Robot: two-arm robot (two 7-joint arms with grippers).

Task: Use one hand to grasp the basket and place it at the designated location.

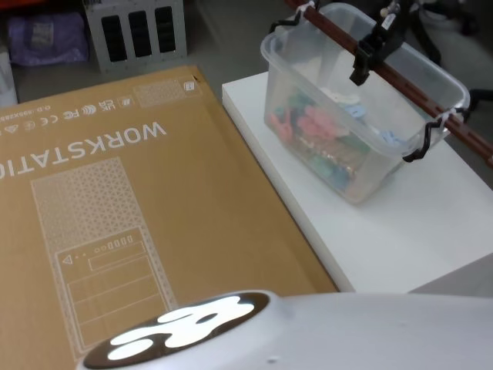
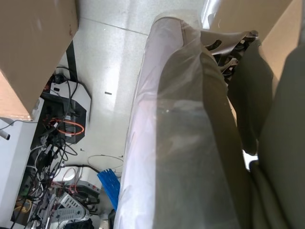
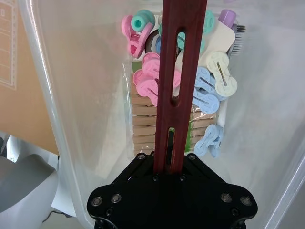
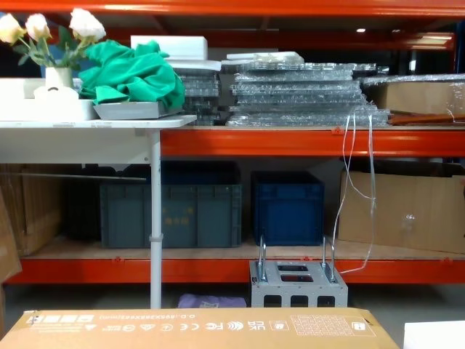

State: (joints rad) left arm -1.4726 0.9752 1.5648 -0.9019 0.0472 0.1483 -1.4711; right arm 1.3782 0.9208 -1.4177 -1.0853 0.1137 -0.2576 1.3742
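Translucent plastic basket (image 1: pixel 362 123) sits on the white counter (image 1: pixel 431 223), just beside the brown cardboard box (image 1: pixel 131 223). Over it, the right gripper (image 1: pixel 375 48) has its black fingers (image 1: pixel 360 63) clamped narrow around the dark red-brown handle (image 3: pixel 180 81), which runs straight out from between them above the coloured clips (image 3: pixel 152 78) inside.

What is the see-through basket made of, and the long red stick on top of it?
The basket looks like thin, glossy plastic: it is cloudy-clear, so the coloured pegs inside show through its wall. The long red-brown handle looks like hard, smooth plastic with slots cut through it, though painted wood or metal cannot be ruled out. The right gripper is shut on it.
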